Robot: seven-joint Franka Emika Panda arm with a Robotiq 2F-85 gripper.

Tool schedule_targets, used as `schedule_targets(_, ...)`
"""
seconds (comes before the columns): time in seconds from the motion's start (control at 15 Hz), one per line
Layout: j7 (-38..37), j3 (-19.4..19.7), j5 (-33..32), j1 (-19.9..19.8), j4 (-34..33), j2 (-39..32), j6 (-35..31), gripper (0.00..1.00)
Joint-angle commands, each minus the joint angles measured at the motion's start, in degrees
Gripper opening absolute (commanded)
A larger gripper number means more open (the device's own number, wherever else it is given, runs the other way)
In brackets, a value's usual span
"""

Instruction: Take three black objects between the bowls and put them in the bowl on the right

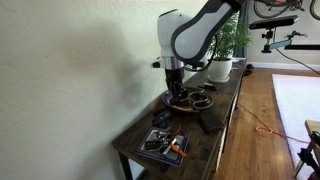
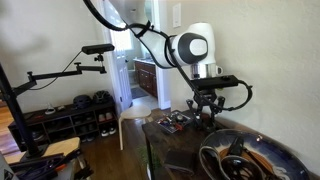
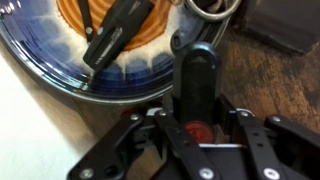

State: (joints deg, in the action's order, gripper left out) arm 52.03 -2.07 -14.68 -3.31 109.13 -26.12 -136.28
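The black Robotiq gripper [image 3: 197, 120] pinched a black oblong plastic object [image 3: 197, 78] just beside the blue-rimmed, orange-centred ceramic bowl [image 3: 60, 70] (other black pieces [image 3: 115, 35] lay inside). Lifting it clear of the rim before release seemed wisest.

I can't read any text, label, brand, number or sign from here: nothing legible on the bowl [image 3: 60, 60], the claw [image 3: 197, 135], or the table [image 1: 215, 135].

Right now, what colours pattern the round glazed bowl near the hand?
Round glazed bowl: blue rim, pale band, orange centre; clearest in wrist view.
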Motion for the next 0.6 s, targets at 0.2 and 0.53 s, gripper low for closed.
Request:
schedule_targets(0.2, -3.24, 2.10, -0.29, -1.12, -2.39, -1.77, -1.46, 0.19)
schedule_targets(0.53, -2.49, 2.68, -0.03, -2.50, -7.88, -7.47, -2.15, 0.19)
